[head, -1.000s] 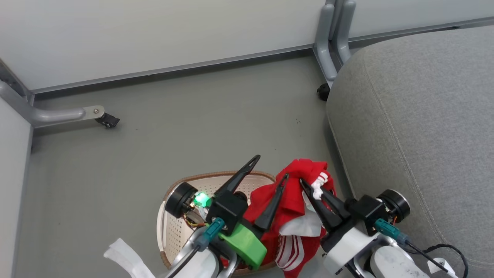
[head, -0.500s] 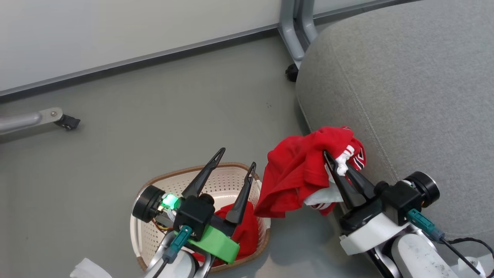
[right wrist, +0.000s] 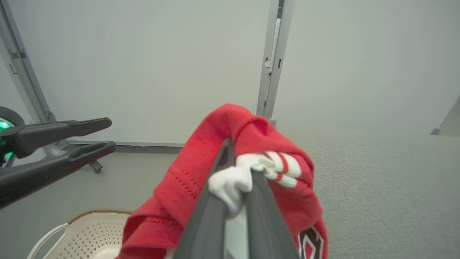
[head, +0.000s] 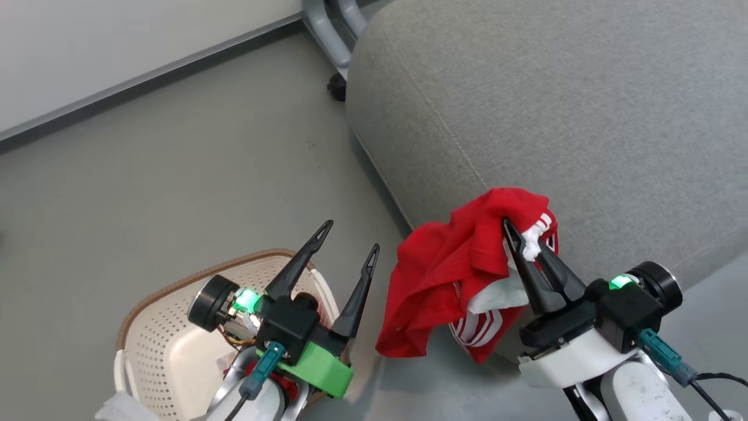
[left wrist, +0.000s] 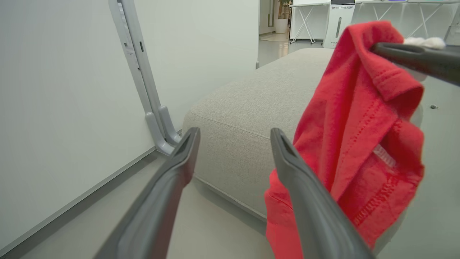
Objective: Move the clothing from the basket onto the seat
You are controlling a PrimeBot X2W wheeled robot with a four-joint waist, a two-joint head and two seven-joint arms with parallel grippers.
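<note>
A red garment with white striped trim, the clothing [head: 450, 269], hangs bunched from my right gripper [head: 520, 240], which is shut on its white trim. It dangles against the front edge of the grey seat [head: 555, 105], partly over the floor. In the right wrist view the fingers [right wrist: 212, 216] pinch the white fold, and the clothing [right wrist: 187, 180] drapes over them with a dark crest at the bottom. My left gripper [head: 350, 237] stands open and empty above the cream basket [head: 158, 345], at the lower left. A small patch of red [head: 280, 383] shows under the left wrist.
A pale wall panel stands behind, with a grey frame leg and caster [head: 336, 88] by the seat's far corner. Something white [head: 123, 406] shows at the lower left, on my left arm. Grey floor runs between basket and seat.
The camera has swung right. My right gripper has carried the red garment from above the basket across to the seat's front edge. The left gripper stays open over the basket.
</note>
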